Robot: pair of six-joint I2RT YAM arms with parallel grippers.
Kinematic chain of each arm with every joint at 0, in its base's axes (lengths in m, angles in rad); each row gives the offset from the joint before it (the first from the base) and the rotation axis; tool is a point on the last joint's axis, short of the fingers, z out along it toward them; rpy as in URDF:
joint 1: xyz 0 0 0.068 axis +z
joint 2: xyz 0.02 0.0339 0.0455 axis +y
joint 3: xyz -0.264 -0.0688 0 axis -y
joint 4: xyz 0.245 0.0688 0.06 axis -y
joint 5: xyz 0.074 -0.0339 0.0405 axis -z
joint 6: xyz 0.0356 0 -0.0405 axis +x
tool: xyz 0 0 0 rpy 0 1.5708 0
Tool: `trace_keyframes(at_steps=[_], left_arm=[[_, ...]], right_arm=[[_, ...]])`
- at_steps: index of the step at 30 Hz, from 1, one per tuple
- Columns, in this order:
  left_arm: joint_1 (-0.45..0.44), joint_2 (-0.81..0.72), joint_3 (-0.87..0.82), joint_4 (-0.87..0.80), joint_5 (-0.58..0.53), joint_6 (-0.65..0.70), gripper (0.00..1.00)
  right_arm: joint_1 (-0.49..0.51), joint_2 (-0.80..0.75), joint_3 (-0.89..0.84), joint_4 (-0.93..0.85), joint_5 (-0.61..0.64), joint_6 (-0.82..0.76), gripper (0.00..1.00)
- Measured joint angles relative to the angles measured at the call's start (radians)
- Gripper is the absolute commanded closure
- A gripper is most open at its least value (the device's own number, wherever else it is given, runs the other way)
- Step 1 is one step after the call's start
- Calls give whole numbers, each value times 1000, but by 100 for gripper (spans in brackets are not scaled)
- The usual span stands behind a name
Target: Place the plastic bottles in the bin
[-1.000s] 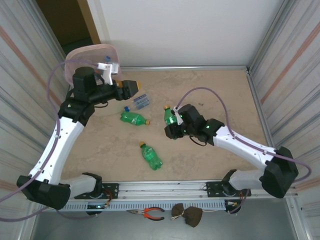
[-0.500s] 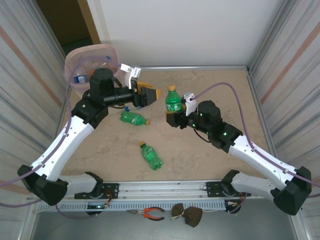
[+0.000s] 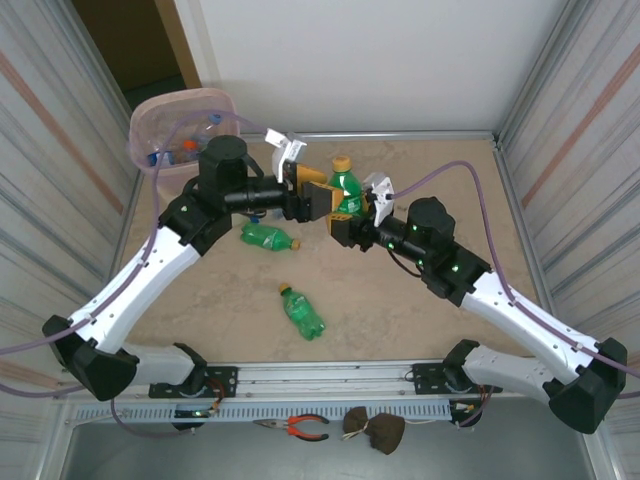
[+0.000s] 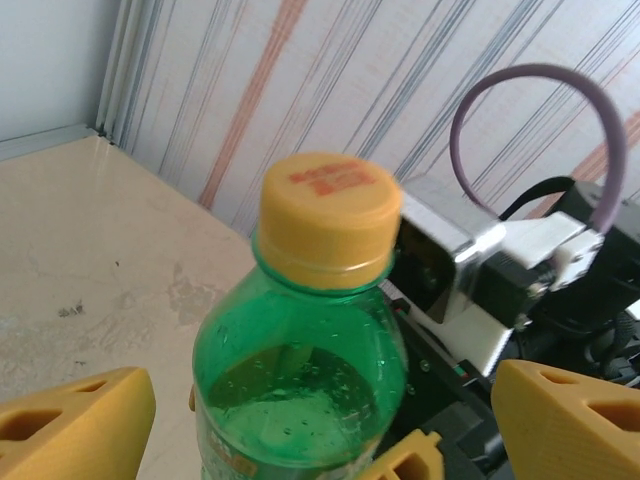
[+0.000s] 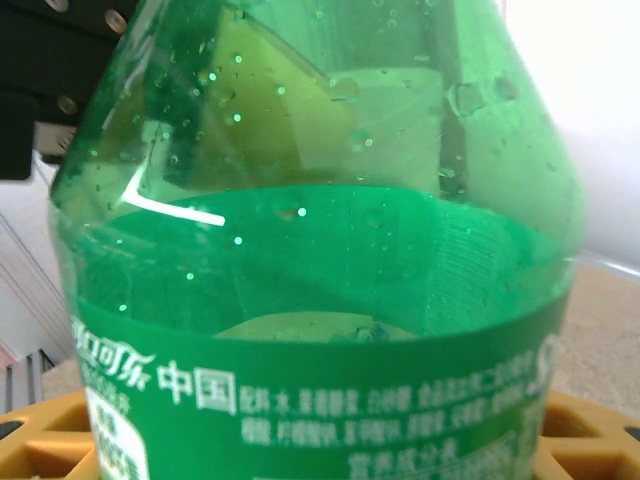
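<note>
Soda bottle, green and upright, is gripped low by the right claw; left claw open, its yellow fingers flanking the bottle's shoulder, not touching.

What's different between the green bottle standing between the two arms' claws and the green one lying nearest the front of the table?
Pose: the upright bottle stands cap up, while the front bottle lies on its side on the table.
Contact: the upright bottle is clamped in the right gripper, with the open left gripper either side of it, while the front bottle is untouched.
Both are green with yellowish caps.
</note>
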Motion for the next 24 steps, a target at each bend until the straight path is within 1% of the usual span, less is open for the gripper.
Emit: trace_keyframes(at_steps=[6,11,16,24], left_arm=[[-42,64,39,-16,-15,6,18],[-67,113,89,-68,-41,32,23],[-84,122,116,-116,-85,69,29],[-95,119,117,-132,-119,106,36]], right_arm=[[0,3,16,21,-7,-22,45],[0,17,22,23,-10,-41,45],[0,22,26,17,-9,-59,45],[0,22,28,1,-9,-66,45]])
